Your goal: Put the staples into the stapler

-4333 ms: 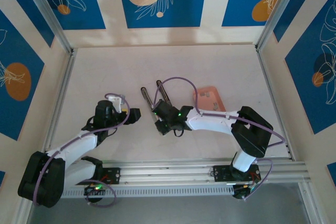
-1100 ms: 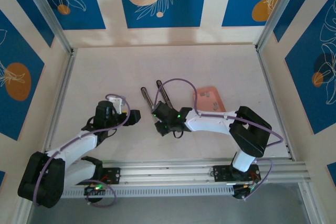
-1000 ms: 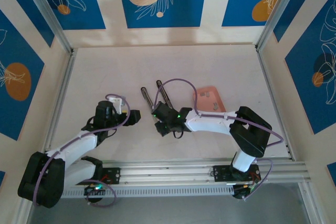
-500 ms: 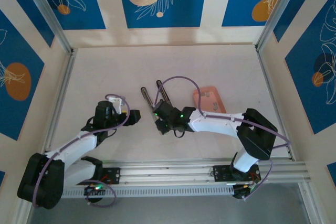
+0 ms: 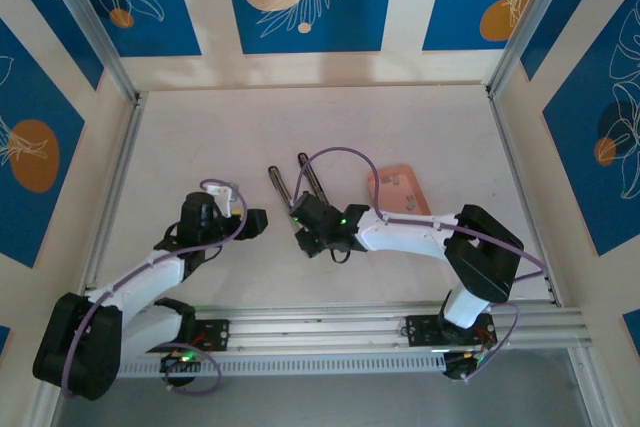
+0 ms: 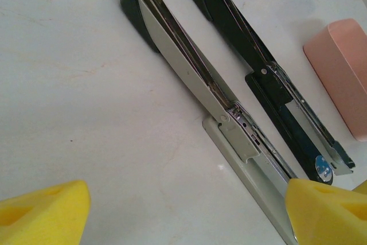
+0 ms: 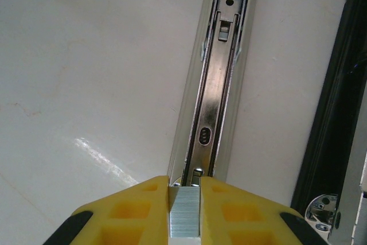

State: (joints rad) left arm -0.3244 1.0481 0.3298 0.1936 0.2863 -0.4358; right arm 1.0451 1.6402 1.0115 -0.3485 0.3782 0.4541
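Observation:
Two long staplers lie swung open on the table, a grey-white one (image 5: 278,188) (image 6: 189,76) and a black one (image 5: 310,179) (image 6: 258,78). My right gripper (image 5: 308,235) (image 7: 184,183) is shut on a silver strip of staples (image 7: 184,215), directly over the near end of the shiny magazine channel (image 7: 221,84); whether they touch I cannot tell. More staples (image 5: 397,184) show as grey patches in the pink tray (image 5: 400,192) (image 6: 339,73). My left gripper (image 5: 258,222) (image 6: 186,202) is open, its yellow fingers (image 6: 46,213) low over the table beside the grey stapler.
The pink tray lies just right of the staplers, under the right forearm. Aluminium rails (image 5: 110,197) and blue patterned walls border the white table. Open table surface stretches behind the staplers and to their left.
The right arm's elbow swung out to the right and came back; its gripper with the staples stayed almost still at the grey stapler's near end. The left arm has not moved.

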